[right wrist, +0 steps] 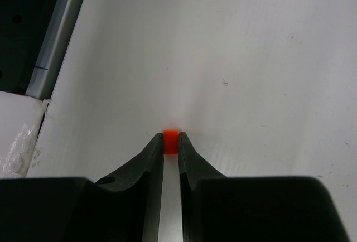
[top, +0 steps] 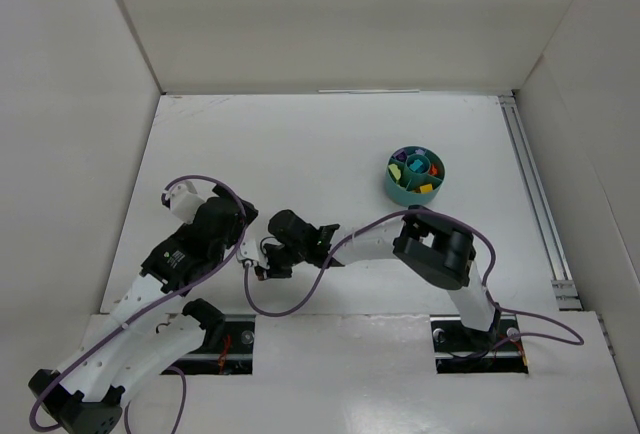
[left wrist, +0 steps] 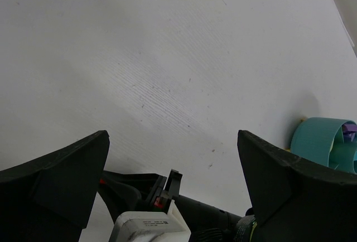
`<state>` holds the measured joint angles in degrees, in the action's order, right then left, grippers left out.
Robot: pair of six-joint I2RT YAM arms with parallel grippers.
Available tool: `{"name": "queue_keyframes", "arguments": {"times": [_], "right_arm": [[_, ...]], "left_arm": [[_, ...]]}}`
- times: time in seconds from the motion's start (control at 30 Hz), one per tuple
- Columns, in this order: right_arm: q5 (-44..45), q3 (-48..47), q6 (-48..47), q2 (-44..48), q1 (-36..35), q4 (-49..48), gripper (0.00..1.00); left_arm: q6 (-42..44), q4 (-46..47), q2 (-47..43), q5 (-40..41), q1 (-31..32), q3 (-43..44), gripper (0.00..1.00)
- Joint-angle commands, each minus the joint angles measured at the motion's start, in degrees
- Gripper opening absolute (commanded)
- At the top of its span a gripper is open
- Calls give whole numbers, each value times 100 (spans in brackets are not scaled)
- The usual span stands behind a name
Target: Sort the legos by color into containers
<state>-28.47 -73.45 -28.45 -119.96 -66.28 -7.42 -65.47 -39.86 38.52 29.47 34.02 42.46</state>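
My right gripper (right wrist: pixel 170 139) is shut on a small orange lego (right wrist: pixel 170 142), pinched at the fingertips just above the white table. In the top view that gripper (top: pixel 263 272) sits low near the table's front, left of centre. My left gripper (left wrist: pixel 172 137) is open with nothing between its fingers, and its arm (top: pixel 215 226) hovers right beside the right gripper. The round teal container (top: pixel 417 176) stands at the right middle and holds several legos, among them a yellow one (top: pixel 424 190) and a purple one (top: pixel 420 152). The container's rim (left wrist: pixel 319 140) shows at the right edge of the left wrist view.
A metal rail (top: pixel 535 194) runs along the table's right side, and white walls enclose the table on three sides. The right arm's elbow (top: pixel 435 251) stands between its base and the container. A cable (top: pixel 290 304) loops near the front edge.
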Motion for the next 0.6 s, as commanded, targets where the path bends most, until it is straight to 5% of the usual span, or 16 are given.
{"name": "queue_keyframes", "arguments": {"times": [0.0, 0.33, 0.57], "right_arm": [[175, -11, -29, 95, 36, 188, 11], [447, 664, -135, 1378, 387, 136, 9], [606, 1919, -135, 2985, 1895, 136, 9]], "left_arm": [[-45, 13, -20, 173, -9, -53, 97], [122, 66, -20, 173, -9, 8, 97], [184, 284, 41, 121, -9, 8, 99]]}}
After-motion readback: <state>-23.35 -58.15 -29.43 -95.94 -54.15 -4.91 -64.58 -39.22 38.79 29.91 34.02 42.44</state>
